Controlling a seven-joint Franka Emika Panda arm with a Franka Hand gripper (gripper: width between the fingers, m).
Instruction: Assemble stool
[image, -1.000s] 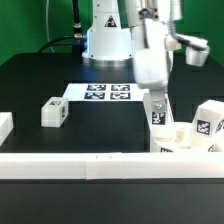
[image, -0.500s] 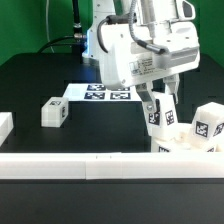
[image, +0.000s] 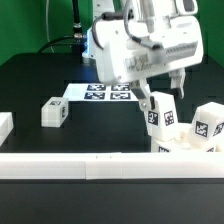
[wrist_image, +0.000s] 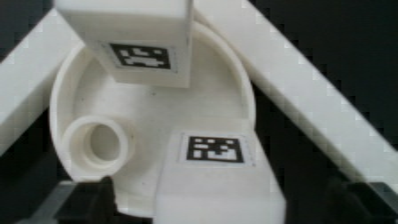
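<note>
Far left of the exterior view: white block (image: 4, 125) at the picture's edge, on the black desk (image: 40, 80). Just right of it, a loose leg (image: 53, 112) lying on its side, tag facing the camera, well apart from the other parts. Farther back and to the right, the marker board (image: 108, 92) flat on the desk, partly hidden behind the arm (image: 130, 55). Across the foreground, a long white bar (image: 100, 165) edging the desk.

Right of centre, the tool (image: 160, 105) pointing down, letting go of a leg (image: 161, 116), one finger on each side, tag showing. That leg upright, just above the seat (image: 178, 141), which sits low at the exterior view's right behind the bar. Cannot tell whether leg and seat touch. At the far right, a standing leg (image: 208, 122), upright with a large tag, on the seat.

Wrist view: same leg (wrist_image: 205, 150) in the foreground, tag up, between dark fingers (wrist_image: 86, 196). Beyond it the round rimmed seat, with an open socket (wrist_image: 98, 143) just beside that leg. Standing leg at the seat's far rim. White bars (wrist_image: 294, 90) running along both sides of the seat.
</note>
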